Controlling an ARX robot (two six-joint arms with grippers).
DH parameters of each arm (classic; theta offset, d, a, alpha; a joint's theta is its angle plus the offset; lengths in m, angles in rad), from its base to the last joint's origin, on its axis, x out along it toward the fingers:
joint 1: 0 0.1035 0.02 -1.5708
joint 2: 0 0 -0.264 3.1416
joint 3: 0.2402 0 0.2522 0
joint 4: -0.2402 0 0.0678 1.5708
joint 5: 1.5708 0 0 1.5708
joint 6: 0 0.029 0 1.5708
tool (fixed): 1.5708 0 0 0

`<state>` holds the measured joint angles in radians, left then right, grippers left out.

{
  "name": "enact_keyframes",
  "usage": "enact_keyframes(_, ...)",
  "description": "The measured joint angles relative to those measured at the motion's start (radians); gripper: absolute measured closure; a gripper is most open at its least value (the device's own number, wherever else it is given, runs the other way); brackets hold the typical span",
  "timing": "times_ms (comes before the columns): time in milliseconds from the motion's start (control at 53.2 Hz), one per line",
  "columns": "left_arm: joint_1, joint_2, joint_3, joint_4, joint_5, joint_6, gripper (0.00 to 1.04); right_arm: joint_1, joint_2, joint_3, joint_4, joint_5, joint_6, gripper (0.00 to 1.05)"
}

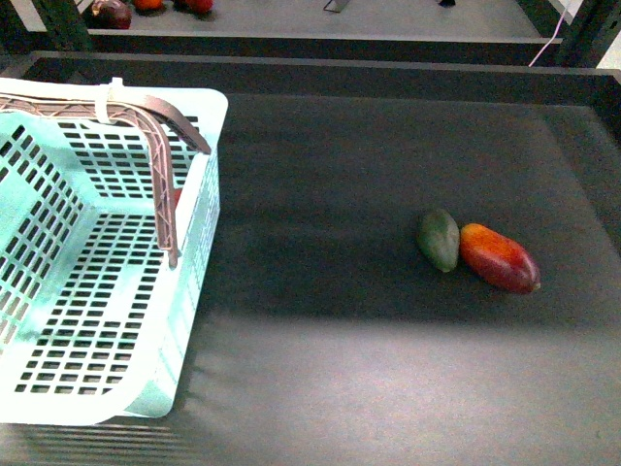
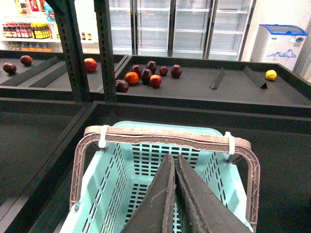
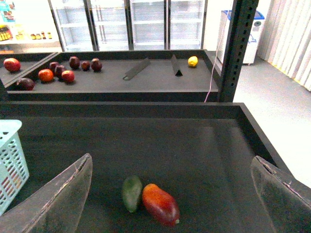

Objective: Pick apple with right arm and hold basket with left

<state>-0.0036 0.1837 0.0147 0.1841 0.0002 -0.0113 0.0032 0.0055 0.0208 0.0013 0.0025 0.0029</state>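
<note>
Teal slotted basket [image 1: 107, 320], brown handles banded white.

The front view is uneven: the teal basket [image 1: 107, 291] is overexposed, its near rim washed almost white, while the dark bench [image 1: 369, 369] lies dim, with a brighter band across its near part and a soft shadow beside the basket wall. The mango [image 1: 499, 257] shows a small highlight. Both wrist views are evenly lit and fairly sharp; the glass-door fridges [image 2: 180, 24] behind glare bright, and the shelves at far left blow out. The close end effector [image 2: 174, 194] looks soft.
</note>
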Motion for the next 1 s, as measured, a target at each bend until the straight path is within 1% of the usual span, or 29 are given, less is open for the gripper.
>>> enact_keyframes(38, 0.000, -0.024, 0.000, -0.025, 0.000, 0.000, 1.02, 0.000, 0.000, 0.000, 0.000, 0.000, 0.000, 0.09)
enact_keyframes(94, 0.000, -0.106, 0.000, -0.141, 0.000, 0.000, 1.02, 0.000, 0.000, 0.000, 0.000, 0.000, 0.000, 0.09)
enact_keyframes(150, 0.000, -0.156, 0.000, -0.174, 0.000, 0.000, 1.02, 0.000, 0.000, 0.000, 0.000, 0.000, 0.000, 0.09)
enact_keyframes(864, 0.000, -0.177, 0.000, -0.183, 0.000, 0.000, 1.02, 0.000, 0.000, 0.000, 0.000, 0.000, 0.000, 0.09)
enact_keyframes(883, 0.000, -0.177, 0.000, -0.183, 0.000, 0.000, 1.01, 0.000, 0.000, 0.000, 0.000, 0.000, 0.000, 0.09)
enact_keyframes(921, 0.000, -0.177, 0.000, -0.183, 0.000, 0.000, 0.97, 0.000, 0.000, 0.000, 0.000, 0.000, 0.000, 0.09)
enact_keyframes(977, 0.000, -0.177, 0.000, -0.183, 0.000, 0.000, 0.86, 0.000, 0.000, 0.000, 0.000, 0.000, 0.000, 0.09)
enact_keyframes(996, 0.000, -0.177, 0.000, -0.183, 0.000, 0.000, 0.84, 0.000, 0.000, 0.000, 0.000, 0.000, 0.000, 0.09)
